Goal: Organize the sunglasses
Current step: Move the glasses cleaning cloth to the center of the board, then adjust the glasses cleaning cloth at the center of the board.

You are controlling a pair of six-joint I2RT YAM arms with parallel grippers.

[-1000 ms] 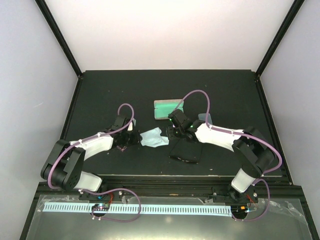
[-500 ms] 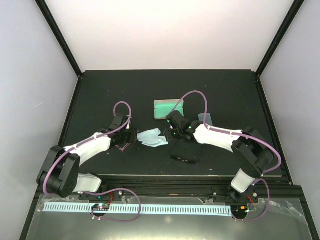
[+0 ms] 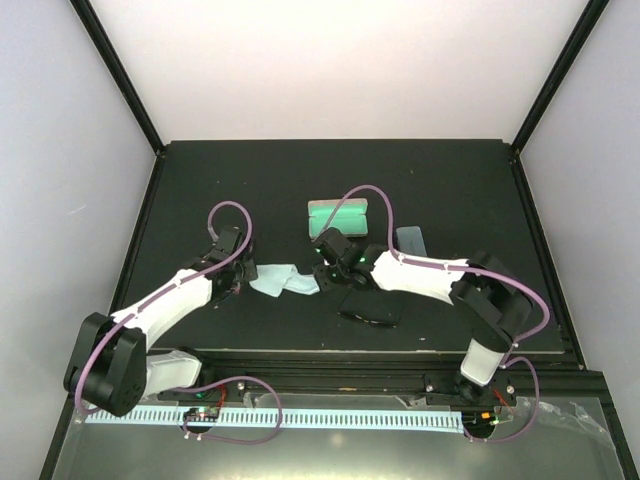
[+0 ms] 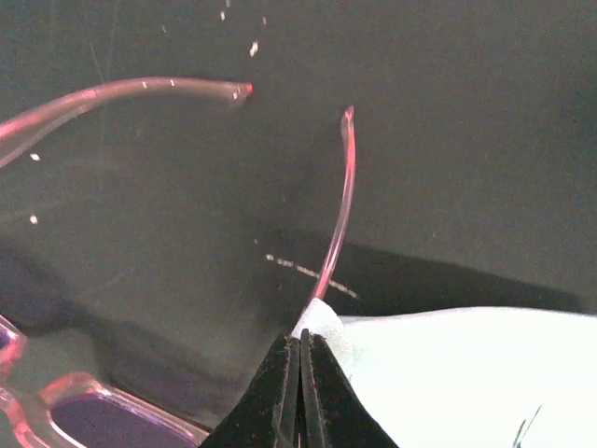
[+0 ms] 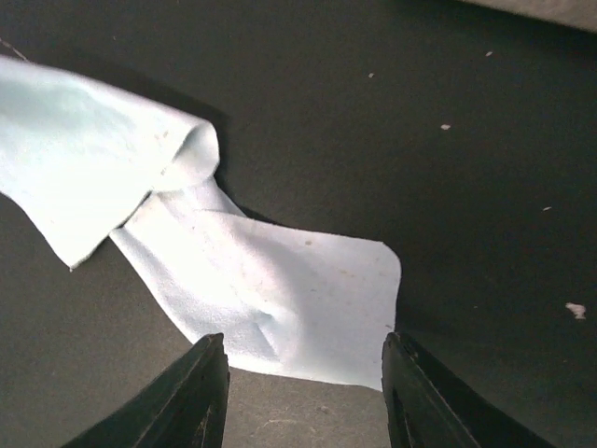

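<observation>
The pink sunglasses point(image 4: 338, 201) lie on the black table, their thin temple arms spread and part of the frame point(image 4: 56, 415) at the lower left of the left wrist view. In the top view the left arm mostly hides them. My left gripper point(image 4: 300, 338) point(image 3: 237, 277) is shut on a corner of a light blue cloth point(image 4: 448, 373) point(image 3: 283, 280), right beside one temple arm. My right gripper point(image 5: 303, 369) point(image 3: 325, 274) hovers open over the cloth's other end point(image 5: 280, 299), its fingers either side of it. A black glossy shape point(image 3: 372, 306), seemingly the black-framed sunglasses, lies under the right forearm.
An open case with a teal lining point(image 3: 338, 218) stands behind the right gripper. A closed grey-blue glasses case lies to the open case's right. Raised black table edges point(image 3: 150, 215) run along the sides, with bare dark tabletop at the back.
The left gripper closed on the cloth's corner and drew it leftward. The right gripper followed to the left and now sits over the cloth's right end, its jaws slightly narrower.
</observation>
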